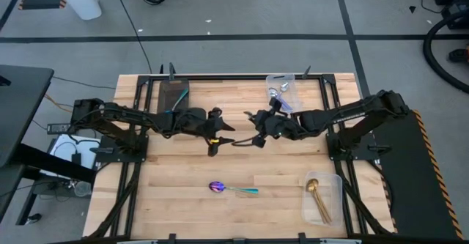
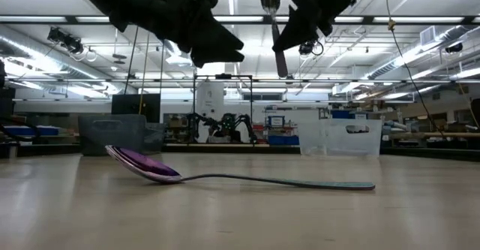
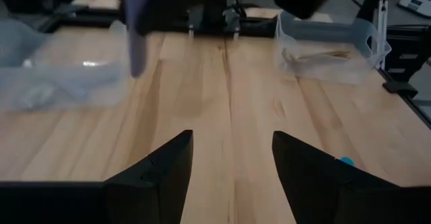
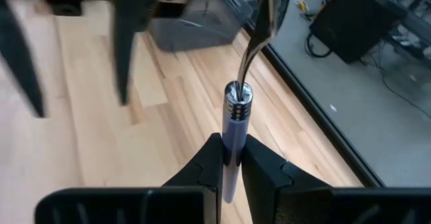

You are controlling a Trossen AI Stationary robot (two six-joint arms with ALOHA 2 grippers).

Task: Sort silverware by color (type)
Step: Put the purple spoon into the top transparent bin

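- Right gripper (image 4: 231,158) is clamped on the lavender-blue handle of a silver-bowled spoon (image 4: 237,109), held in the air above the middle of the tabletop (image 1: 183,200); the low view shows this spoon (image 2: 273,25) hanging roughly upright with its bowl up
- Left gripper (image 3: 232,158) hovers over the tabletop's middle with its fingers spread wide and nothing between them, facing the right gripper (image 1: 258,138) closely from the other side
- Purple-bowled spoon (image 1: 231,189) with a teal handle lies alone on the bare wood, on the near side of both grippers; in the low view it (image 2: 225,176) rests bowl up with the handle running to the right
- Clear bin (image 1: 337,182) at the near right corner holds gold spoons (image 1: 316,198)
- Second clear bin (image 1: 287,78) at the far edge, beside the right arm, holds silver-bowled spoons (image 1: 275,92)
- Dark tray (image 1: 170,97) sits at the far edge by the left arm; a teal handle (image 1: 182,96) shows at its rim
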